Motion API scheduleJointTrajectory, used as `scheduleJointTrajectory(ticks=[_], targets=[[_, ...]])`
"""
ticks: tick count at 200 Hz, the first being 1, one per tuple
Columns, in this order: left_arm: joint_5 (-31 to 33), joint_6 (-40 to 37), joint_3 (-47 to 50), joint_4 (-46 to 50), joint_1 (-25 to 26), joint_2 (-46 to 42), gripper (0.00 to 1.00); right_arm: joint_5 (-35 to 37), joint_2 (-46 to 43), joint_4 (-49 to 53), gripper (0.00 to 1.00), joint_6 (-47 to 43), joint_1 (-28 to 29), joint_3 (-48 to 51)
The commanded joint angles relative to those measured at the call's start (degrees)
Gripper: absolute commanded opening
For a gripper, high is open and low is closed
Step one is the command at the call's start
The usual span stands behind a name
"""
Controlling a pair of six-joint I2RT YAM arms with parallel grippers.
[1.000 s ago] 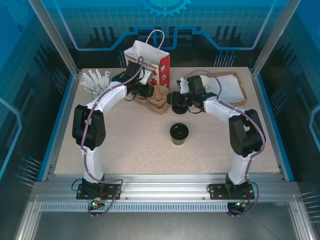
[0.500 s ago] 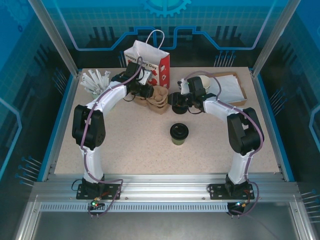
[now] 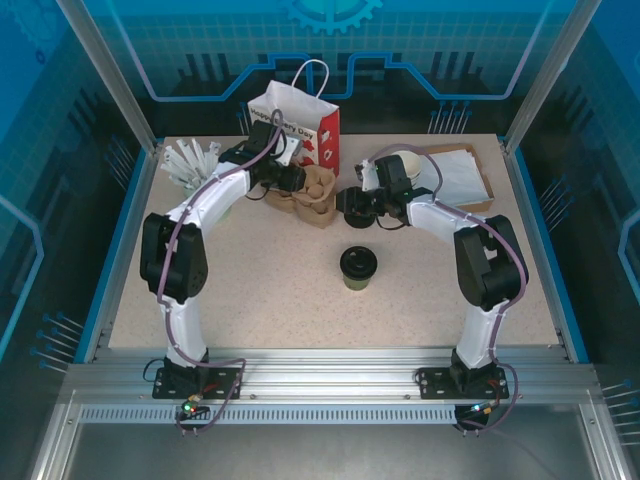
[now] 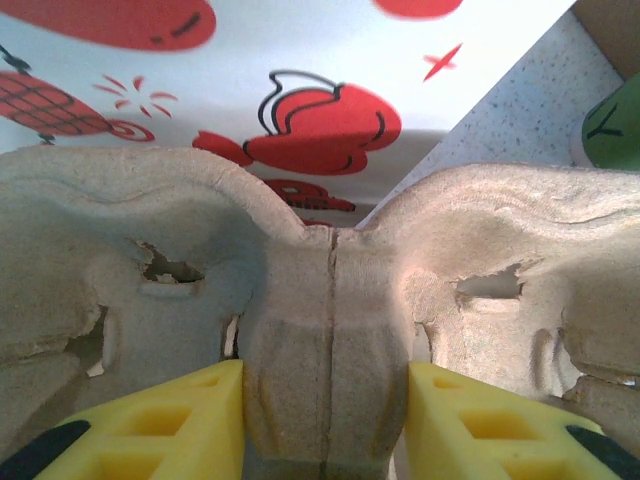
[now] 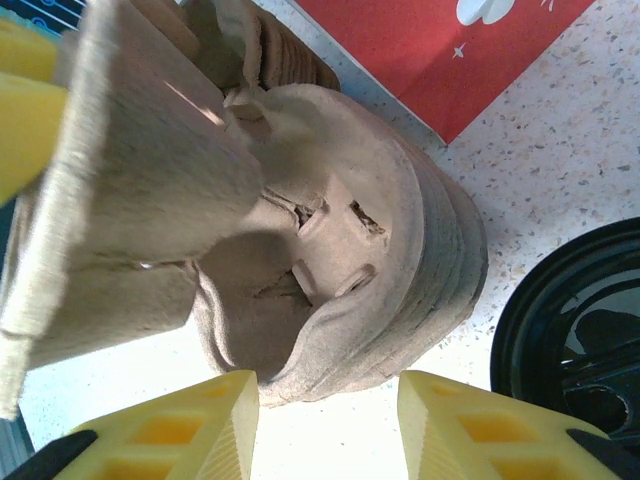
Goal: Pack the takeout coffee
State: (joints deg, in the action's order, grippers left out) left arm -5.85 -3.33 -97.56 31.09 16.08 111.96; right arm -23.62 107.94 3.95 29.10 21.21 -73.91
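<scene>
Your takeout coffee (image 3: 358, 266) stands lidded on the bare tabletop (image 3: 250, 290), unpacked. Your left claw (image 4: 325, 420) pinches a pulp cup carrier (image 4: 330, 300) by its centre ridge. Your right claw (image 5: 325, 430), half open, is empty just short of the carrier stack (image 5: 400, 260). Seating and bagging remain, I'd judge.

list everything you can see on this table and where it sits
coffee cup: 1, green with black lid, middle of the table
gift bag: 1, white and red, back centre
cup carriers: nested stack, brown, in front of the bag
lid: at least 1, black, beside the carriers
green cup: count unclear, green, near the bag
white sticks: bundle, back left
tray: 1, brown, back right
left gripper: yellow fingers, clamped on the carriers' middle ridge
right gripper: yellow fingers, empty, beside the carriers' edge
</scene>
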Motion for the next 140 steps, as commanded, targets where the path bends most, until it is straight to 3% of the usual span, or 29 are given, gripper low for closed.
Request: scheduleJointTrajectory(ticks=[1,50,81,108,140], targets=[[1.18,-0.89,1.17,-1.30,-0.13,-3.90,0.42,-0.71,-3.92,2.49,0.42,-2.14,-0.73,0.43],[5.37,3.74,10.75,-3.09,1.89,-13.93,0.42,3.64,-13.83,10.60,0.43,-7.73,-0.38,1.38],[13.57,10.93,22.40,-3.92,5.34,-25.36,0.42,8.02,-23.38,15.94,0.43,-10.21,0.16,4.74],[20.16,18.60,34.60,-3.95,11.56,-34.62,0.42,11.75,-31.44,19.78,0.43,-11.89,0.91,7.44],[26.09,29.15,44.24,-1.46,20.86,-38.85,0.42,12.80,-36.14,22.20,0.43,-12.86,1.11,9.13]])
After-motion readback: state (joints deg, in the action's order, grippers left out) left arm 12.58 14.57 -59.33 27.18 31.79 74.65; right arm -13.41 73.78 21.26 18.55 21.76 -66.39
